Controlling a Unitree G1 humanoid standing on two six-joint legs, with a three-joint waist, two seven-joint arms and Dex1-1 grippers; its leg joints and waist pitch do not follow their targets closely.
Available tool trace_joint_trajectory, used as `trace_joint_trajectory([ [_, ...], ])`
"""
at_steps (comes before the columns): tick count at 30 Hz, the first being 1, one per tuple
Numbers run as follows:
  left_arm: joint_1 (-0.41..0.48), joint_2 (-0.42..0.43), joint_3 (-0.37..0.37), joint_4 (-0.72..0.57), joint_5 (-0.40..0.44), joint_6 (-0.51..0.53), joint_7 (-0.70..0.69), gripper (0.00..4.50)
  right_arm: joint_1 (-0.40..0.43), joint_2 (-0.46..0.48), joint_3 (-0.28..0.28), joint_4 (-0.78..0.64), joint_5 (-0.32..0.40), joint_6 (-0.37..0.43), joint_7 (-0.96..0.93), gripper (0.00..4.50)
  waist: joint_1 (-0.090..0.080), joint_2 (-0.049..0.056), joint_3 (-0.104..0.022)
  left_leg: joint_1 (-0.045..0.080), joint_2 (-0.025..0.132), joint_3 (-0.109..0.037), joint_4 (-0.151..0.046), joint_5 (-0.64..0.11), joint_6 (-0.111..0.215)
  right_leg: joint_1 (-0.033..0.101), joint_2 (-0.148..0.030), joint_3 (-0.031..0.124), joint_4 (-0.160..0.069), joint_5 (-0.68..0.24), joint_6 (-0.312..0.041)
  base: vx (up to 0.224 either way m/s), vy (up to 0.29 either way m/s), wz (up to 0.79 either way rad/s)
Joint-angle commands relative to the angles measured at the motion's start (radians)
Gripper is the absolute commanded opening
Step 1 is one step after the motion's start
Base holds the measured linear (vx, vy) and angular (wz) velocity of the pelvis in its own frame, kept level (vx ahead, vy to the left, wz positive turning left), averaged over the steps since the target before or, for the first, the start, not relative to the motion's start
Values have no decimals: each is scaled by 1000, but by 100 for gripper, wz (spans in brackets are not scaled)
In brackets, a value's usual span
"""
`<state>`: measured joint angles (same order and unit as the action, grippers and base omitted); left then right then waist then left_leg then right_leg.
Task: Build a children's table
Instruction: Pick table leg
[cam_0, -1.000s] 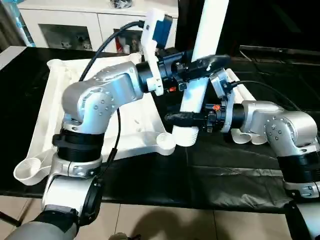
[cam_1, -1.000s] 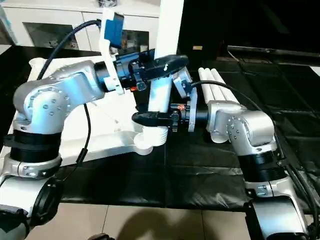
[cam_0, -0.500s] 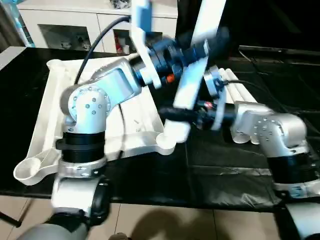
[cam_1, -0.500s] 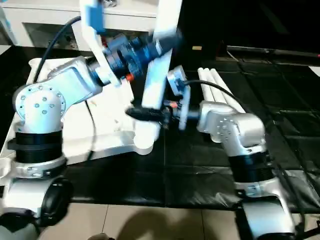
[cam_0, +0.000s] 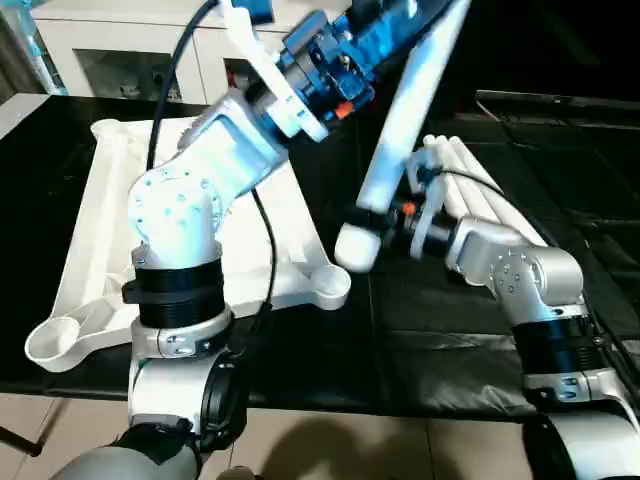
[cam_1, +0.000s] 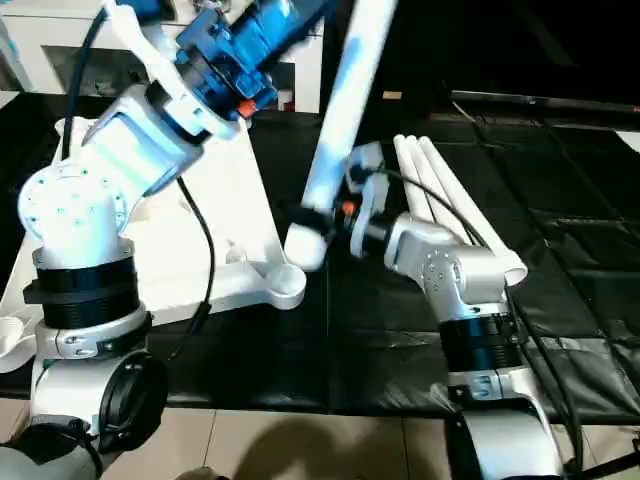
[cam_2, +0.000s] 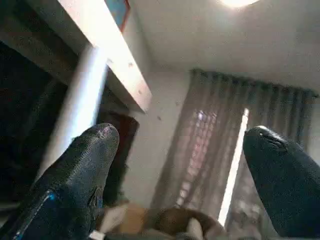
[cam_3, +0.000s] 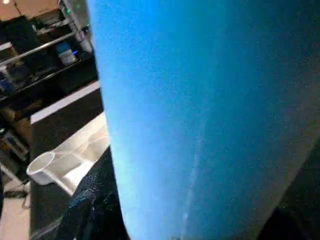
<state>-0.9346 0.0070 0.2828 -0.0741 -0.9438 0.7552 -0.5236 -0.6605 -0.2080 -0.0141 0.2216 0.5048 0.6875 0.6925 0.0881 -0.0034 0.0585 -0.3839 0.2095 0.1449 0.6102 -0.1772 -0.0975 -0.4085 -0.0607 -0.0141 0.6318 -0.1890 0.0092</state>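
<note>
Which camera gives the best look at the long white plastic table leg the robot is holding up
The left eye view: the long white tapered leg runs tilted from its rounded lower end, where the right gripper holds it, to the top edge. The right eye view matches. The right wrist view has it close and blue-tinted; the left wrist view catches a white strip beside a finger.

Silver jointed forearms with screw rings, black elbow collars, black cables, blue wrist camera, orange markings.

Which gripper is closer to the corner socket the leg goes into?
Right. The right gripper holds the leg just above the socket; the left gripper is raised high, open.
</note>
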Motion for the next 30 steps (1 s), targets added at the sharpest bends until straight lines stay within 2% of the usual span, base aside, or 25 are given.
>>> trace_joint_trajectory([
  [1,0,26,16,6,38,-36,41,450,-4,9,0,8,-34,-81,-10,193,0,3,-80,12,-8,20,-61,-93,-10,69,-34,14,-60,-1,-233,0,0,0],
  [2,1,30,16,12,49,-41,47,450,-3,11,1,8,-37,-92,-10,193,-1,2,-79,11,-9,20,-62,-94,-11,68,-34,14,-61,-1,-228,0,0,0],
  [3,1,62,8,69,132,-69,97,450,8,26,3,1,-48,-142,-10,193,0,3,-80,11,-9,19,-62,-94,-13,69,-34,14,-60,-1,-226,0,0,0],
  [4,1,62,8,69,132,-69,97,450,8,26,3,1,-48,-142,-10,193,-2,5,-79,12,-9,19,-62,-97,-12,67,-33,14,-61,-4,-211,0,0,0],
  [6,1,91,-14,117,207,-89,135,450,17,37,4,-10,-49,-165,-12,193,-1,8,-80,15,-9,19,-63,-100,-15,67,-34,14,-62,-9,-206,0,0,0],
  [7,3,139,-70,187,326,-118,180,450,30,48,12,-28,-53,-186,-13,193,1,12,-81,16,-7,16,-64,-102,-14,64,-34,13,-62,-8,-199,0,0,0],
  [9,8,191,-155,250,447,-143,212,450,44,55,28,-47,-62,-201,-11,193,2,13,-82,18,-7,14,-67,-109,-16,64,-34,13,-62,-15,-171,0,0,0],
  [10,9,197,-169,259,461,-146,215,450,46,56,31,-50,-64,-204,-11,193,1,16,-82,17,-7,12,-67,-104,-18,65,-34,13,-61,-11,-167,0,0,0],
  [12,10,200,-195,265,479,-154,214,450,52,56,45,-52,-78,-215,-8,193,2,16,-85,16,-7,13,-65,-84,-36,65,-37,12,-56,30,-190,0,0,0],
  [13,12,184,-245,241,489,-163,186,450,60,48,76,-42,-121,-245,-9,193,3,19,-85,15,-7,13,-64,-76,-40,66,-37,13,-52,56,-209,0,0,0],
  [17,23,145,-319,157,471,-152,111,450,64,40,106,-21,-173,-273,-33,193,8,14,-84,11,-4,16,-64,-89,-41,68,-42,14,-52,68,-242,0,0,0],
  [18,25,135,-324,145,460,-148,101,450,64,40,107,-18,-176,-274,-36,193,7,12,-80,10,-7,18,-64,-99,-38,68,-41,15,-55,59,-239,0,0,0],
  [19,25,123,-331,137,455,-149,97,450,64,38,108,-17,-180,-275,-39,193,4,15,-79,11,-10,17,-65,-118,-37,69,-40,15,-58,24,-233,0,0,0],
  [22,25,114,-361,130,472,-155,90,450,65,38,109,-14,-188,-278,-44,193,-2,13,-77,11,-10,17,-67,-149,-35,68,-39,16,-65,-46,-219,0,0,0],
  [26,31,147,-363,176,544,-191,105,450,64,41,96,8,-201,-294,-72,193,-5,15,-78,13,-9,16,-67,-151,-32,64,-37,16,-68,-65,-208,0,0,0],
  [29,67,259,-397,243,662,-265,77,450,73,42,52,29,-200,-289,-134,193,-4,22,-79,15,-9,14,-69,-147,-38,60,-36,15,-66,-49,-206,0,0,0],
  [30,71,269,-400,248,671,-271,73,450,75,42,48,30,-199,-288,-138,193,-5,24,-79,14,-9,13,-70,-149,-39,59,-36,15,-66,-51,-203,0,0,0],
])
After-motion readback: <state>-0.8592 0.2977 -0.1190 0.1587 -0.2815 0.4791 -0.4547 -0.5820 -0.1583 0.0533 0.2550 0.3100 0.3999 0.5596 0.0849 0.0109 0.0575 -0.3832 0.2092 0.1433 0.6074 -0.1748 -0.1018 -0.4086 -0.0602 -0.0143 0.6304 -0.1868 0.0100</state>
